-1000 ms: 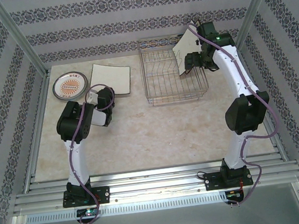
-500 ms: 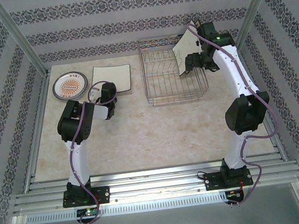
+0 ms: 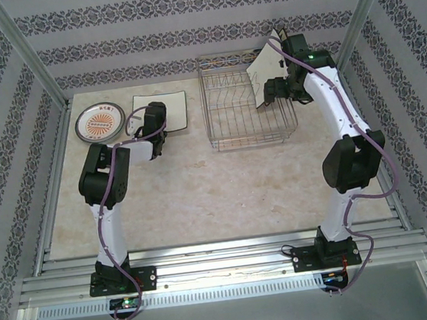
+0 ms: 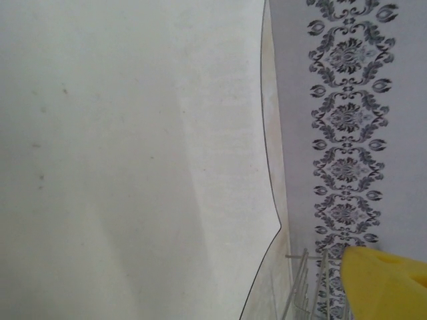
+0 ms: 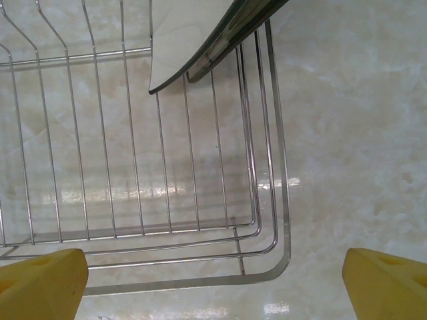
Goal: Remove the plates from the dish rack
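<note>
Left tool [image 3: 154, 114] & right tool [image 5: 213, 267] wide, hold nothing. Sq. plate [image 3: 264, 64] at 1 o'clock in rack [image 3: 251, 136]: prob. stiff, slippy, breaks easy; pinch top edge.

Open tabletop [image 3: 217, 194] before dish rack [image 3: 232, 115]

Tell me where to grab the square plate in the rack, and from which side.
Grip its raised upper edge from above, jaws straddling the thin rim. The square plate stands tilted in the far right corner of the dish rack, lower edge among the wires, so only the top looks free.
</note>
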Available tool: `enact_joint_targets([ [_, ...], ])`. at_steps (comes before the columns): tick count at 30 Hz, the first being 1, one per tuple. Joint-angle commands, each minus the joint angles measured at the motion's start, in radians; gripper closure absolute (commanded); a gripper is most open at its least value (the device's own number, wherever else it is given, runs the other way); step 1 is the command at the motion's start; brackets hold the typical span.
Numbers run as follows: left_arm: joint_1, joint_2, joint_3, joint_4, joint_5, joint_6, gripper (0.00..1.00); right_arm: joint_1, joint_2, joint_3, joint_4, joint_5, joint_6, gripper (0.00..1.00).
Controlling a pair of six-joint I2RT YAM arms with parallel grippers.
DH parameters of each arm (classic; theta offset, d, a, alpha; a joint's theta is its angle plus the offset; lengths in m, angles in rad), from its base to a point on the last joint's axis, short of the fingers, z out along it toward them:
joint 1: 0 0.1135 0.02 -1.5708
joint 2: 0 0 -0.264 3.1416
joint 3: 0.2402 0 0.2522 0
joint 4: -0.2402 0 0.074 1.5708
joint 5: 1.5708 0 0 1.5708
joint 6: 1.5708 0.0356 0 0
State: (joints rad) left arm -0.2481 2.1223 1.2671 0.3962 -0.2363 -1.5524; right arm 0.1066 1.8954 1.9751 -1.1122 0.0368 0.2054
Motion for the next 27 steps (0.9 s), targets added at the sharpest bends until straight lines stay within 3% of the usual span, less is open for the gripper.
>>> enact_joint_targets([
  [1,-0.013,-0.029,-0.021,-0.276,0.027,0.010,0.00,-0.008,-0.055,-0.021,0.024,-0.025,0.008,0.02],
  [10,-0.030,-0.107,0.049,-0.544,0.008,-0.009,0.00,-0.008,-0.088,-0.051,0.043,-0.051,0.015,0.02],
  [18,-0.058,-0.148,0.060,-0.595,-0.036,0.048,0.00,-0.008,-0.113,-0.059,0.057,-0.054,0.008,0.02],
  [20,-0.068,-0.176,0.081,-0.610,-0.069,0.158,0.00,-0.010,-0.093,-0.013,0.045,-0.039,0.001,0.02],
  [22,-0.070,-0.200,0.118,-0.589,-0.057,0.359,0.00,-0.011,-0.057,0.069,0.024,-0.029,-0.010,0.02],
  [25,-0.053,-0.203,0.241,-0.655,0.103,0.740,0.00,-0.014,0.023,0.230,-0.008,0.004,-0.026,0.02],
  [27,-0.028,-0.177,0.373,-0.836,0.233,0.946,0.00,-0.014,0.087,0.336,-0.016,0.021,-0.042,0.02],
])
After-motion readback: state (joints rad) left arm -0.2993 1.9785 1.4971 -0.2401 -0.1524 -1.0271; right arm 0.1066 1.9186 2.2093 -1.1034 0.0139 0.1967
